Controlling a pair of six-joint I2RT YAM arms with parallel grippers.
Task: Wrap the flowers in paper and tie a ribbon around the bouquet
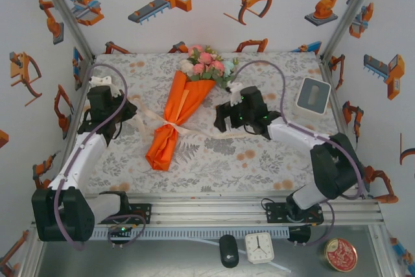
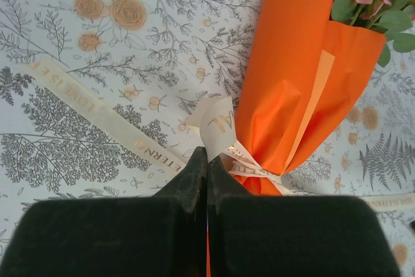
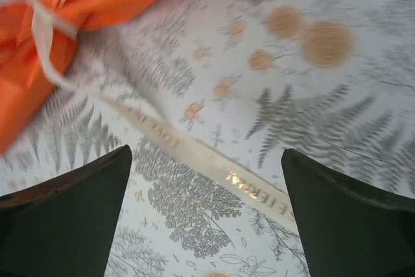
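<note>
The bouquet (image 1: 178, 111) lies flat in the middle of the table (image 1: 214, 167), its pink and white flowers (image 1: 206, 63) pointing to the far side and the orange paper (image 2: 285, 82) narrowing toward the near side. The cream ribbon (image 2: 97, 111) is tied round the narrow lower part of the paper, with one tail running out to the left and one to the right over the printed cloth. The left gripper (image 2: 206, 157) sits just left of the knot with its jaws pressed together; the tips meet a curled bit of ribbon beside the paper, though I cannot tell whether that bit is pinched between them. The right gripper (image 3: 206, 152) is well above the cloth on the bouquet's right side, jaws spread wide and holding nothing, with the right tail of the ribbon lying flat on the table between the two fingers. A white box (image 1: 313, 95) stands at the far right of the table, well apart from the bouquet. Below the near edge lie a black mouse (image 1: 228, 251), a small white clock (image 1: 259, 248) and a round red tin (image 1: 340, 254).
</note>
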